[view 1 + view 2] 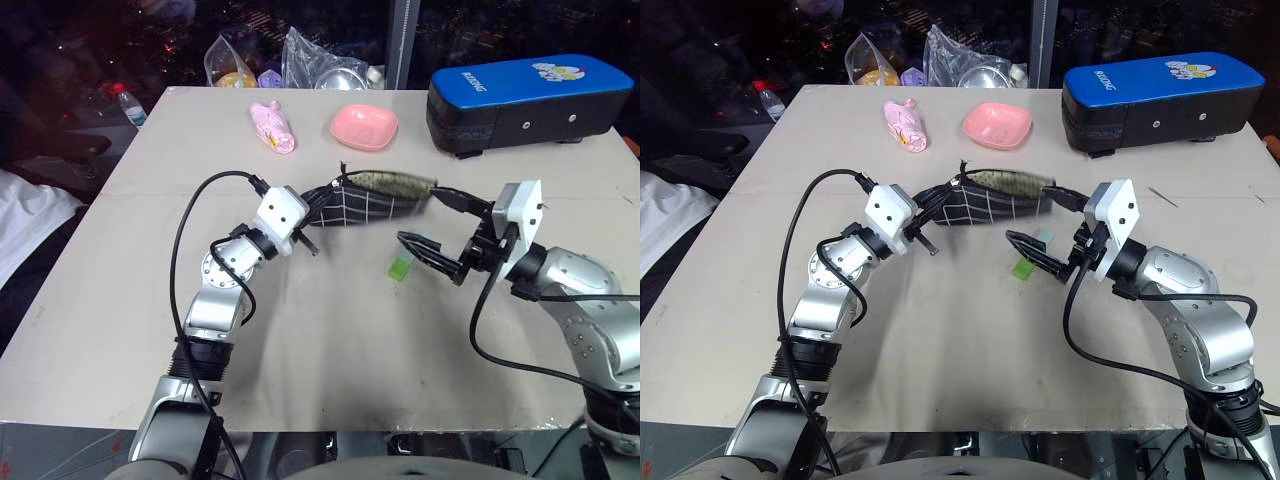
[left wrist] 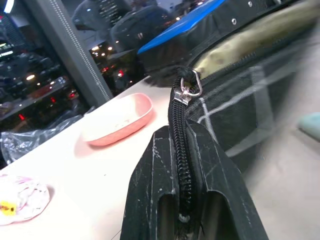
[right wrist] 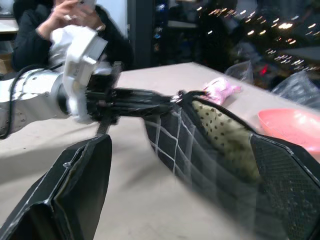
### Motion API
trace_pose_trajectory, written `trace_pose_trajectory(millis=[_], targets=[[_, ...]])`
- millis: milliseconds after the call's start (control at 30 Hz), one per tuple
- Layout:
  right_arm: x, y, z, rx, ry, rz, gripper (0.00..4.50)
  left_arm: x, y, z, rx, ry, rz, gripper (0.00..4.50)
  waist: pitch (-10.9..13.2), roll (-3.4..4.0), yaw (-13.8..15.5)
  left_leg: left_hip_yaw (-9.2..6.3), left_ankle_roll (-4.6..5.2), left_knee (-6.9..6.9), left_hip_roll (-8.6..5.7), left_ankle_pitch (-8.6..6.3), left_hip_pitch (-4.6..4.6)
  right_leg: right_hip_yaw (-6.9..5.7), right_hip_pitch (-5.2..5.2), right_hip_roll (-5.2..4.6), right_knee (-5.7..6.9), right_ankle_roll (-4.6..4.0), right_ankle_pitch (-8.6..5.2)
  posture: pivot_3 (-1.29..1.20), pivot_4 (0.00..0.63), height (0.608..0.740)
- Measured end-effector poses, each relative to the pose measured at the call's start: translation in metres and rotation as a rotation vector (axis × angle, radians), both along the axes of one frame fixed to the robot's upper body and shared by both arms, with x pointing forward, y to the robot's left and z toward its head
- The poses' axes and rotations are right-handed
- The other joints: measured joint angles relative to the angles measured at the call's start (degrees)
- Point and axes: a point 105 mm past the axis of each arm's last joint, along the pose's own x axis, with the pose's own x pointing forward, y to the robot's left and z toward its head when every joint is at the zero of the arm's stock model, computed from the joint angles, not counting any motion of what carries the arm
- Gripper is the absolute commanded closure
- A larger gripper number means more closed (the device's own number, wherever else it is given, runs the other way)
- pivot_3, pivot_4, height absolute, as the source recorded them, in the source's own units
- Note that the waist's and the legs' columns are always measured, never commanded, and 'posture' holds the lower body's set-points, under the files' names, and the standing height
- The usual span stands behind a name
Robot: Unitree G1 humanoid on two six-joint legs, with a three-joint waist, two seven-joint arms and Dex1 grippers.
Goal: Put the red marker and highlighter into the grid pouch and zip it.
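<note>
left gripper (image 1: 312, 243) pinches the zipper end of the grid pouch (image 1: 365, 203), holding its mouth up and open. right gripper (image 1: 432, 252) empty, jaws wide, over the highlighter (image 1: 401, 266) lying on the table (image 1: 350, 340) just beside the pouch. risk: a shallow grab skids that flat stick away, or the pinch slips and the mouth sags shut.

Pink bowl (image 1: 365, 127), blue-topped case (image 1: 530, 100), pink packet (image 1: 272, 127) on table (image 1: 120, 300)

both eye views look down from above the desk's (image 1: 330, 360) near edge toward its far edge. each wrist view sits low and close to the grid pouch (image 3: 200, 135), which all four views share.
</note>
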Motion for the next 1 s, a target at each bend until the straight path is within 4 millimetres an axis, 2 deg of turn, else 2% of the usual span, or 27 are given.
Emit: trace_pose_trajectory(millis=[133,200,300,367,467,667,767,900,1000], targets=[[0.005,-0.002,0.0,-0.013,-0.012,-0.03,0.05,0.002,0.002,0.007,-0.009,-0.024,0.016,4.5,0.0,-0.01,0.12,-0.04,-0.01,-0.01,-0.14,0.0,-0.01,-0.02,0.0,0.01,-0.03,0.0,-0.01,0.0,0.15,0.74],[0.01,-0.004,-0.008,-0.056,-0.002,-0.073,0.05,0.004,0.005,0.014,-0.021,-0.051,0.037,4.5,0.0,-0.01,0.14,-0.03,-0.01,-0.01,-0.15,0.0,-0.02,-0.03,0.0,0.01,-0.06,0.0,-0.01,0.0,0.15,0.74],[0.019,-0.008,-0.041,-0.137,0.097,-0.177,0.05,0.005,0.012,0.019,-0.029,-0.075,0.064,4.5,0.0,-0.02,0.15,-0.03,-0.01,-0.01,-0.15,0.01,-0.02,-0.02,0.0,0.0,-0.06,0.01,-0.01,0.0,0.15,0.74],[0.027,-0.005,-0.07,-0.138,0.22,-0.288,0.05,0.003,0.014,0.012,-0.017,-0.059,0.07,4.5,-0.02,-0.04,-0.09,0.0,-0.03,-0.03,-0.13,0.02,0.0,0.01,-0.02,0.01,-0.01,0.0,-0.01,0.0,0.15,0.74],[0.03,0.006,-0.093,-0.143,0.323,-0.371,0.05,0.001,0.013,-0.001,0.013,-0.031,0.07,4.5,-0.01,-0.03,-0.17,-0.01,-0.06,-0.03,-0.13,0.04,0.0,0.0,-0.02,0.02,0.01,0.0,-0.01,0.0,0.15,0.74],[0.039,0.02,-0.107,-0.155,0.43,-0.497,0.05,-0.002,0.012,-0.01,0.028,-0.011,0.068,4.5,-0.02,-0.05,0.07,-0.04,-0.06,-0.02,-0.1,0.03,-0.04,-0.02,-0.02,-0.01,-0.01,0.0,-0.01,0.0,0.15,0.74],[0.044,0.027,-0.105,-0.149,0.488,-0.564,0.05,-0.002,0.01,-0.011,0.029,-0.009,0.066,4.5,-0.05,-0.09,-0.12,-0.05,-0.06,-0.03,0.01,0.03,-0.02,-0.03,-0.02,0.0,0.01,0.0,-0.01,0.0,0.15,0.74],[0.049,0.02,-0.107,-0.17,0.537,-0.645,0.05,-0.002,0.011,-0.011,0.03,-0.01,0.069,4.5,-0.06,-0.11,-0.06,-0.05,-0.06,-0.03,0.01,0.03,-0.02,-0.05,-0.01,0.0,-0.01,0.0,-0.01,0.0,0.15,0.74],[0.05,0.026,-0.109,-0.149,0.589,-0.663,0.05,-0.002,0.012,-0.012,0.034,-0.011,0.075,4.5,-0.07,-0.11,-0.2,-0.06,-0.06,-0.04,0.01,0.03,-0.01,-0.04,-0.01,0.01,0.01,0.0,-0.01,0.0,0.15,0.74]])
